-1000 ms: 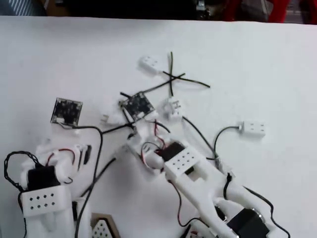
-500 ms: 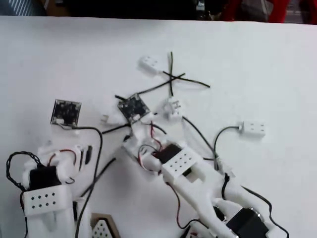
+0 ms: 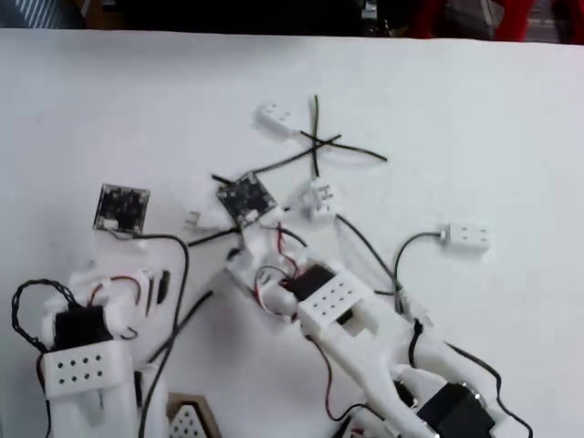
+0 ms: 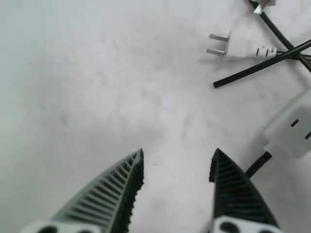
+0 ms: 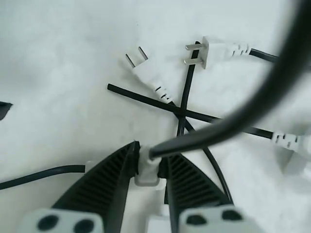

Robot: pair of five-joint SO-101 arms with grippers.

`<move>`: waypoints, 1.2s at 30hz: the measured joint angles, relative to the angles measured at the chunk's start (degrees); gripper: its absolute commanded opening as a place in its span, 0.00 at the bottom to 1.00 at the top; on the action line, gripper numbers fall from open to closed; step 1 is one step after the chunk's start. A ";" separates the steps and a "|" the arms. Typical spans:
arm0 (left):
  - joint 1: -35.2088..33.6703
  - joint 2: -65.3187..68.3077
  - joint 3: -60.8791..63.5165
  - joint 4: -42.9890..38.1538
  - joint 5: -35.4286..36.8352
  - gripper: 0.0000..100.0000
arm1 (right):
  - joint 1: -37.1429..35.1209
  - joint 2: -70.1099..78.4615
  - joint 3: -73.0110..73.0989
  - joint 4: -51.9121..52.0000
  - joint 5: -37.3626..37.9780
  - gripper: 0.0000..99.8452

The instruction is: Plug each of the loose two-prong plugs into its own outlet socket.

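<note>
while the left arm sits at the near left corner of the white table (image 3: 493,109), its left gripper (image 4: 178,155) hovers over bare tabletop, ribbed fingers spread wide with nothing between them. ahead of it we see a loose plug (image 4: 238,47) lying flat, two prongs showing, and nearby a white socket block (image 4: 290,130) with two slots. the right gripper (image 5: 148,154) is near the table's middle, clamped tight on a held plug (image 5: 146,171) – its thick black cable (image 5: 233,121) arcs up past the camera. beyond it lie a slanted plug (image 5: 146,72) and a sideways plug (image 5: 214,50), resting among crossed black wires. from above we count three outlet sockets, well apart – a far socket (image 3: 274,117), a middle socket (image 3: 319,197) and a right-hand socket (image 3: 467,237). two dark square boards (image 3: 121,205) lie left of the middle socket
</note>
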 measured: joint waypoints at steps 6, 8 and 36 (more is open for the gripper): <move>0.00 0.00 0.00 0.00 0.00 0.23 | 0.26 4.22 -0.53 -1.93 0.00 0.02; 0.00 0.00 0.00 0.00 0.00 0.23 | 0.35 4.75 -0.53 -2.29 0.00 0.02; 0.44 0.00 0.00 -2.55 0.00 0.23 | 0.26 -2.73 6.68 -2.37 2.64 0.02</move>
